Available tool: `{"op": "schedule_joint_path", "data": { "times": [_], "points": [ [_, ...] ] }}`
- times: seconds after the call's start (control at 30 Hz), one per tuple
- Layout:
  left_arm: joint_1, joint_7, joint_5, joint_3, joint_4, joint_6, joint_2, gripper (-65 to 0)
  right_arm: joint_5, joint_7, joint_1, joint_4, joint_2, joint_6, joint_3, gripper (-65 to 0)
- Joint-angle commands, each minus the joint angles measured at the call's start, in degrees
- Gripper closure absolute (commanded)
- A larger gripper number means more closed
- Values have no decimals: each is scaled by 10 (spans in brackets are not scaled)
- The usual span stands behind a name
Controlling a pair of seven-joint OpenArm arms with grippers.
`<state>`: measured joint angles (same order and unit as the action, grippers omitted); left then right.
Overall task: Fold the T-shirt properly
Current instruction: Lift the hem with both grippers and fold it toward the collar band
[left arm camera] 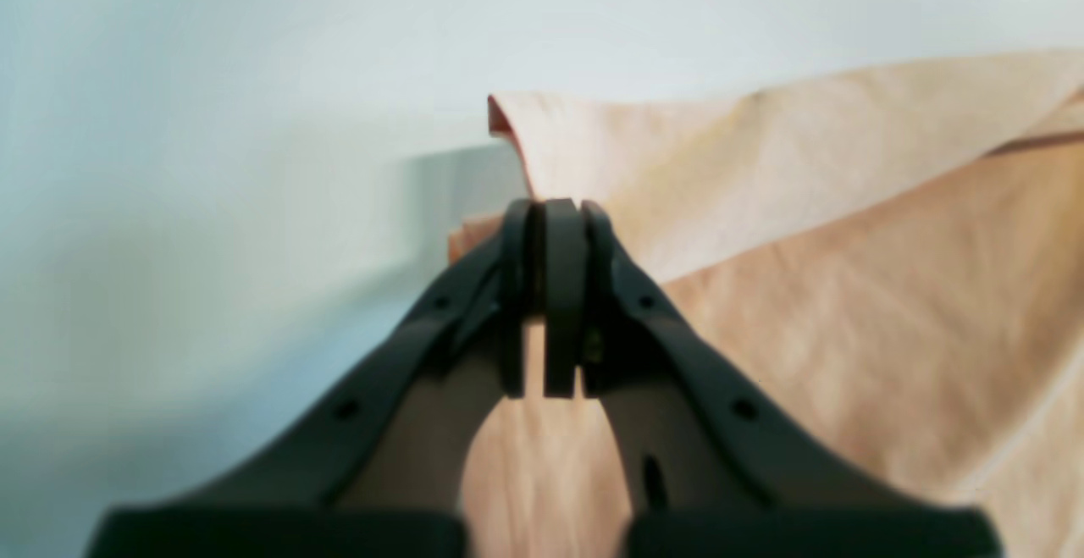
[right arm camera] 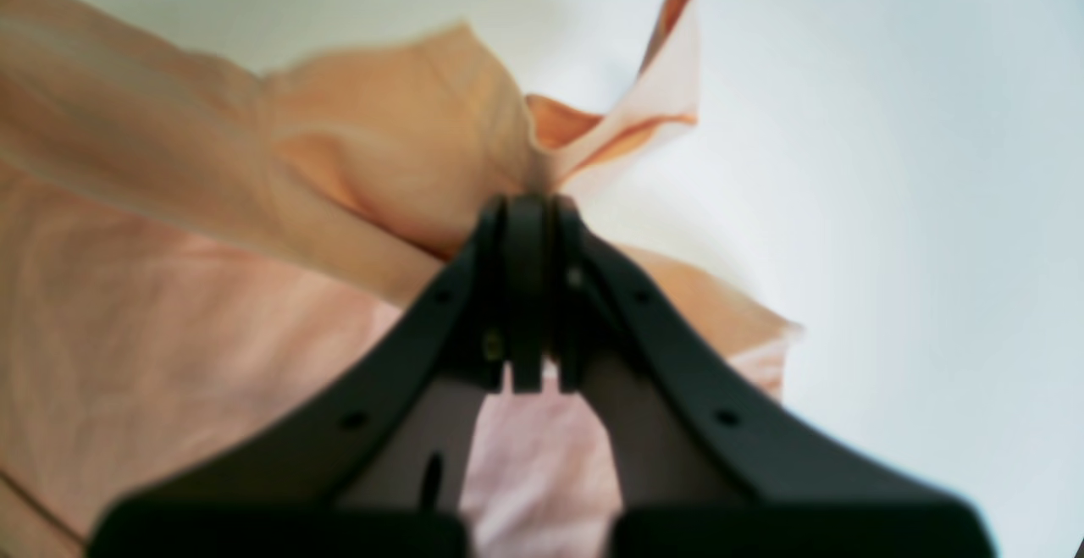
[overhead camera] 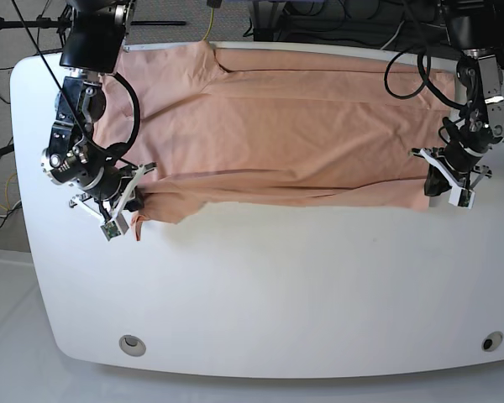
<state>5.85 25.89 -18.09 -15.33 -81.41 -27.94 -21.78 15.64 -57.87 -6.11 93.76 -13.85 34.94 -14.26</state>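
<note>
Mid-fold: the T-shirt (overhead camera: 277,134) lies spread across the far half of the tabletop (overhead camera: 277,294), its far hem running along the far edge, near edge doubled over into a long band

Left gripper (overhead camera: 451,183) has its fingers (left arm camera: 563,287) clamped shut on the shirt's near corner toward the tabletop's right edge; right gripper (overhead camera: 118,201) is likewise pinched closed on the near corner toward the left edge, where a small flap of cloth sticks up past the fingertips in the right wrist view. Both corners look lifted well off the surface, fabric between them sagging, not taut

Likely step: carrying the near hem for a lengthwise fold. Next move calls for both arms travelling together at even height and pace, keeping the edge straight so the layer lands flat, then releasing

Room: near half of the tabletop is bare white, plenty of space toward the near edge. Far side is tight, cloth already reaches the far edge, cables and stands crowd just behind it. Grippers sit near the left and right edges, little lateral margin
</note>
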Motion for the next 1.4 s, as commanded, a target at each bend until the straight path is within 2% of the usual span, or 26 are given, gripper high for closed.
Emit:
{"op": "schedule_joint_path", "data": {
  "times": [0.0,0.63,0.97,1.37],
  "points": [
    [3,-15,-5,-9,-20,1,-14,0,6,3,0,18,-10,1,-3,0],
    [49,-8,-17,-26,-33,2,-19,0,4,-49,59,69,-7,3,-10,0],
    [77,17,-13,-40,-60,3,-18,0,21,-57,111,120,-14,4,-13,0],
    [114,9,-11,-58,-103,-2,-16,0,26,-50,137,134,-22,6,-8,0]
  ]
}}
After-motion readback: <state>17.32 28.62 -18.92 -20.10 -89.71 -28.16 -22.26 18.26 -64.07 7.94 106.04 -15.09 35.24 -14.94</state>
